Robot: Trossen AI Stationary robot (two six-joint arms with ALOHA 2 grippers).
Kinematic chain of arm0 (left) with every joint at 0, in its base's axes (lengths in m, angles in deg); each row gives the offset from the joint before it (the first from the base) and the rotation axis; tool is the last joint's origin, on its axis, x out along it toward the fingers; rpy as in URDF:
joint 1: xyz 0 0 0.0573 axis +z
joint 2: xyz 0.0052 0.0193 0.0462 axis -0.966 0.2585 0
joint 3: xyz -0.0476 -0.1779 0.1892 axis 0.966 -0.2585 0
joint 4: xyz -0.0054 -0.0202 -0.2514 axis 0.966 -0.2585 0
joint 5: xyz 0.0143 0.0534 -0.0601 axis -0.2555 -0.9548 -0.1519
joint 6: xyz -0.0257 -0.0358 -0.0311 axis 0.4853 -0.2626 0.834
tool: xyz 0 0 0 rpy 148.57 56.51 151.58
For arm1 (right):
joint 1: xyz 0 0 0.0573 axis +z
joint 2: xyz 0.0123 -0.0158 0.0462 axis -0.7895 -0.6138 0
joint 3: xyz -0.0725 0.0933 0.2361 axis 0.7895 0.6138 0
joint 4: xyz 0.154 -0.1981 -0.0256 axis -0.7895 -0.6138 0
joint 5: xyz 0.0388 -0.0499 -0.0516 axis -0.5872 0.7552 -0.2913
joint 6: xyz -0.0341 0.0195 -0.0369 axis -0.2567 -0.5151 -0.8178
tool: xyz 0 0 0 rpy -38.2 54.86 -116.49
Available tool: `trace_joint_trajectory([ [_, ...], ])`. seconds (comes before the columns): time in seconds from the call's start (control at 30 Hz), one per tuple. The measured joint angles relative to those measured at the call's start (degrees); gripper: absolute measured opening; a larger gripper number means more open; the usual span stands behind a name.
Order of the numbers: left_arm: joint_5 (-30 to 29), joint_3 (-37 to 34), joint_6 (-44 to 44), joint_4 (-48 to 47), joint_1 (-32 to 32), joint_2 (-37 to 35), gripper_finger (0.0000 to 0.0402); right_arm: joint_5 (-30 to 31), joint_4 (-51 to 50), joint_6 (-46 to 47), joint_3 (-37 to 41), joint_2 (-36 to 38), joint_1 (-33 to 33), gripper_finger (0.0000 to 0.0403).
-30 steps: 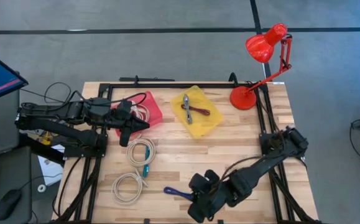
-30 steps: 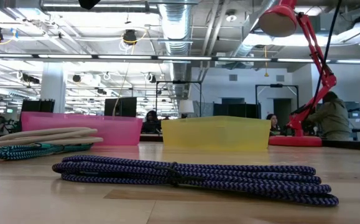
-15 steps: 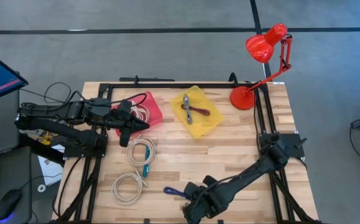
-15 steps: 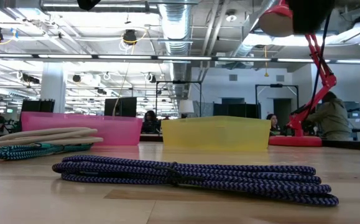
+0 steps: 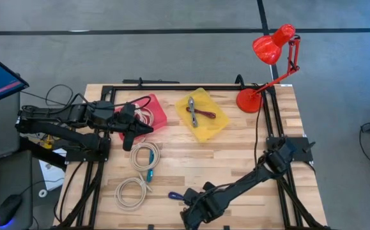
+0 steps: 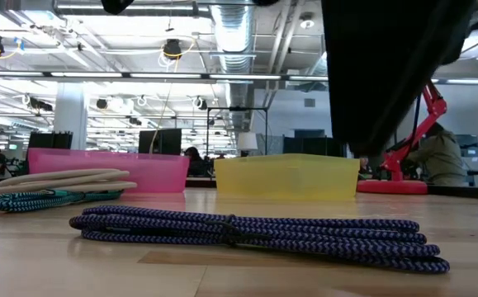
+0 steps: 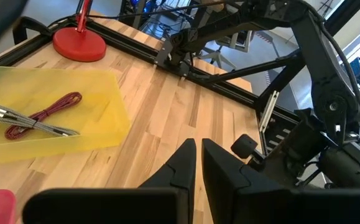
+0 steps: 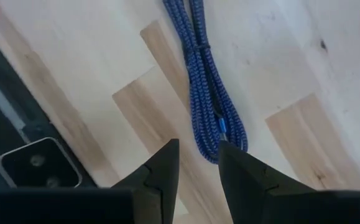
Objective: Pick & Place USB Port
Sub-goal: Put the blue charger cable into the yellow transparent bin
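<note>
A blue braided USB cable [image 5: 174,195] [image 6: 255,229], tied into a bundle, lies flat on the wood near the table's near edge. My right gripper [image 8: 197,146] hangs open above its looped end [image 8: 220,134], fingers pointing steeply down and clear of it. In the low view the arm [image 6: 387,66] shows as a dark mass above the cable. My left gripper [image 5: 147,128] [image 7: 196,144] is shut on nothing, held in the air beside the pink bin [image 5: 160,117].
A yellow bin [image 5: 218,130] at the far middle holds a red and a silver cable. Beige cable coils [image 5: 144,153] [image 5: 131,191] and a teal cable [image 5: 151,174] lie left of the blue one. A red desk lamp [image 5: 251,100] stands at the far right corner.
My right gripper has come down over the blue cable, tipping to point more steeply down. Its arm has dropped into the low view from above. The cable has not moved.
</note>
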Motion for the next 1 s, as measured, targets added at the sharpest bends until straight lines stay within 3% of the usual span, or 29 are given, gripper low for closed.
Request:
trace_joint_trajectory([
  [1.0,0.0,0.0,0.0,-0.1,0.0,0.0,0.0026,-2.3,7.8,-1.2,6.6,0.1,-2.7,0.0103],
])
